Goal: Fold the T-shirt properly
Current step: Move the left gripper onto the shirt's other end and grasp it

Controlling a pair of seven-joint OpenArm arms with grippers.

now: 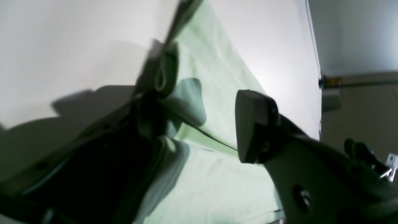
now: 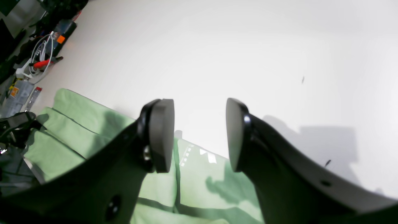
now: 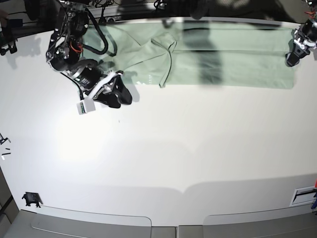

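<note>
Both pincers are gaping, holding nothing: left pincer [image 3: 292, 60], right pincer [image 3: 119, 94]. T-shirt [image 3: 223, 62] is lying half-folded along the surface's [image 3: 163, 153] far edge; soft, floppy stuff, so I'd be pinching hems.

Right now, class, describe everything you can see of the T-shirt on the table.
The T-shirt is pale mint-green soft fabric, spread as a long folded band along the far edge of the white table. A flap with small white markings lies folded over near its collar end. Shadows cross it. The left gripper sits at one end with a fold bunched against one finger; the right gripper, open, hovers beside the other.
</note>
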